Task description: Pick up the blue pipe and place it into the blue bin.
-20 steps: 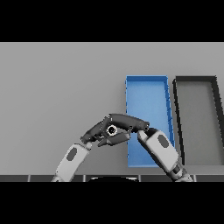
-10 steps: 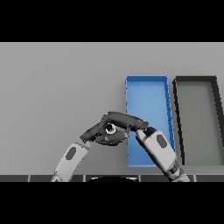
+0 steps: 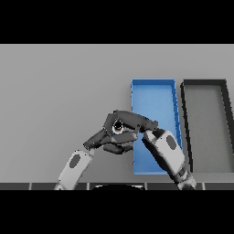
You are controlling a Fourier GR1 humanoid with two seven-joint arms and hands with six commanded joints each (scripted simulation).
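While the right hand [image 3: 130, 121] curls over the left hand [image 3: 112, 141], the blue pipe is visible end-on between them and the blue bin [image 3: 153, 89] looks empty

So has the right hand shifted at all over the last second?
No, barely: the right hand still reaches leftward over the blue bin's left wall, meeting the left hand just beside it, as before.
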